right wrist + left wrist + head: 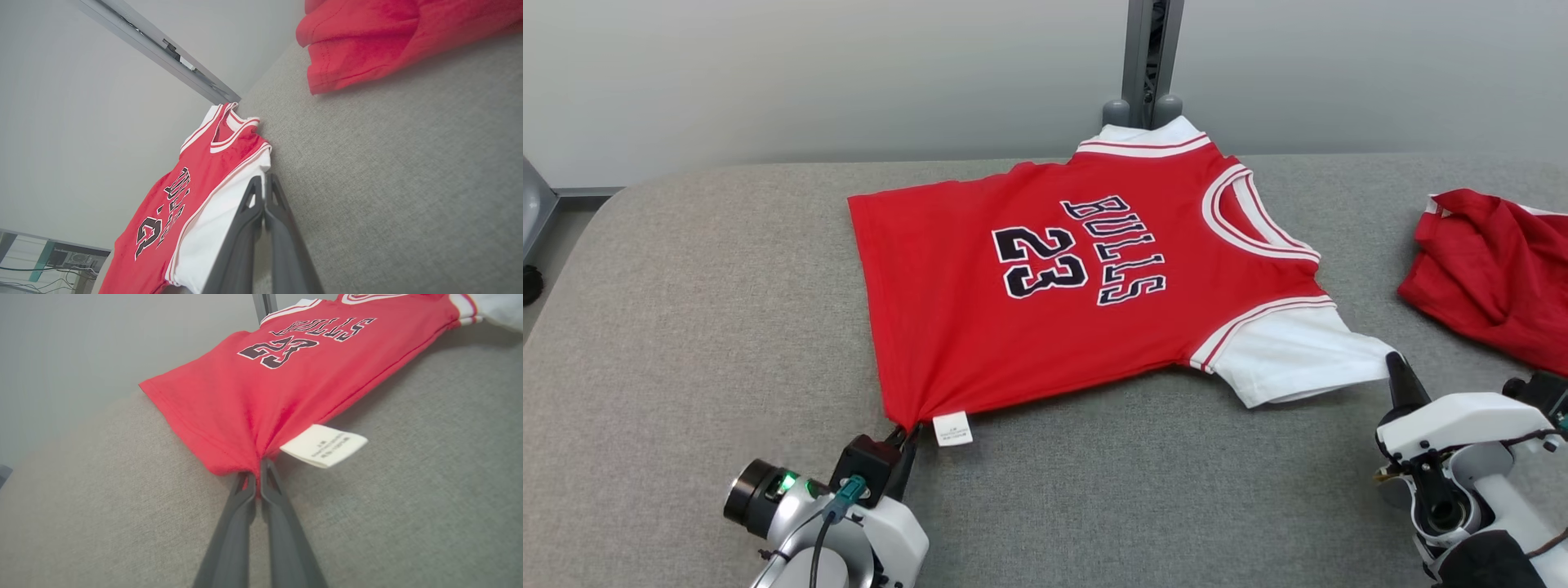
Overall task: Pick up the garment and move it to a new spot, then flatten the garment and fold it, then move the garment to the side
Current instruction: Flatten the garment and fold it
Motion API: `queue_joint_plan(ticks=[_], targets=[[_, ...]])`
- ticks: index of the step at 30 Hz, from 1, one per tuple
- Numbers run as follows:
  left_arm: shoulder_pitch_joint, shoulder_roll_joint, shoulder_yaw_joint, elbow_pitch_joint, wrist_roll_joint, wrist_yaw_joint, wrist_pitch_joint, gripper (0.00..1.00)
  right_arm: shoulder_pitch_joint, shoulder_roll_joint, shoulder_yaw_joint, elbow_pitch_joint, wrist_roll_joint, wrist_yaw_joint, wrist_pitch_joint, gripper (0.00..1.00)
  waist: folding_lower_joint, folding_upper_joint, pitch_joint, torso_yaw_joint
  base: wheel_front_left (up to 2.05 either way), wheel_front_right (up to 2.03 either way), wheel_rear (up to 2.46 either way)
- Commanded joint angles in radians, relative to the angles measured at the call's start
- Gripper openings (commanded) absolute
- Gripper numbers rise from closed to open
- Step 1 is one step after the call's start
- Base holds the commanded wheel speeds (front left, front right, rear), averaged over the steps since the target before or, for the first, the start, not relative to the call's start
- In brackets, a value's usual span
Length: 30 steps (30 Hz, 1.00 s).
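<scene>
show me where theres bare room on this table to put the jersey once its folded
Widest bare patch: the left of the table, between the jersey and the left edge. Also the front strip between the left gripper and right gripper. The right is crowded: only a narrow gap separates the white sleeve from the second red garment.

The red jersey (1094, 278) with white sleeves lay spread front-up on the grey surface (686, 327), collar far-right.
</scene>
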Motion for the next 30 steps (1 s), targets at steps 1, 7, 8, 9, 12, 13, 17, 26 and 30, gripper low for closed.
queue_joint_plan(ticks=[1, 7, 8, 9, 12, 13, 17, 26, 30], targets=[[0.023, 0.004, 0.007, 0.009, -0.006, 0.018, -0.001, 0.00, 0.029, -0.014, 0.008, -0.017, -0.005, 0.002, 0.009, 0.00, 0.0000, 0.0000, -0.002, -0.001, 0.00, 0.00, 0.00], [0.077, 0.001, 0.021, -0.001, -0.019, 0.044, -0.001, 0.00, 0.070, -0.030, -0.003, -0.056, 0.010, 0.002, 0.028, 0.00, 0.0000, 0.0000, -0.008, 0.000, 0.00, 0.00, 0.00], [0.084, 0.001, 0.024, -0.006, -0.021, 0.048, -0.001, 0.00, 0.074, -0.033, -0.004, -0.062, 0.010, 0.002, 0.035, 0.00, 0.0000, 0.0000, -0.008, 0.001, 0.00, 0.00, 0.00], [0.091, 0.002, 0.026, -0.011, -0.022, 0.050, -0.001, 0.00, 0.076, -0.034, -0.004, -0.070, 0.010, 0.002, 0.044, 0.00, 0.0000, 0.0000, -0.008, 0.001, 0.00, 0.00, 0.00], [0.105, 0.001, 0.030, -0.023, -0.026, 0.055, -0.001, 0.00, 0.081, -0.038, -0.002, -0.087, 0.006, 0.002, 0.063, 0.00, 0.0000, 0.0000, -0.007, 0.002, 0.00, 0.00, 0.00], [0.110, 0.001, 0.031, -0.029, -0.025, 0.058, -0.001, 0.00, 0.085, -0.039, -0.003, -0.095, 0.008, 0.002, 0.076, 0.00, 0.0000, 0.0000, -0.007, 0.003, 0.00, 0.00, 0.00], [0.130, 0.003, 0.028, -0.043, -0.015, 0.068, -0.001, 0.00, 0.112, -0.038, -0.002, -0.119, 0.019, 0.002, 0.151, 0.00, 0.0000, 0.0000, -0.005, 0.008, 0.00, 0.00, 0.00], [0.149, 0.001, 0.036, -0.076, -0.019, 0.080, -0.001, 0.00, 0.122, -0.063, -0.050, -0.135, -0.016, 0.002, 0.230, 0.00, 0.0000, 0.0000, 0.005, 0.006, 0.00, 0.00, 0.00], [0.163, 0.006, 0.051, -0.102, -0.024, 0.090, -0.001, 0.00, 0.137, -0.062, -0.086, -0.152, -0.030, 0.002, 0.243, 0.00, 0.0000, 0.0000, -0.003, 0.003, 0.00, 0.00, 0.00]])
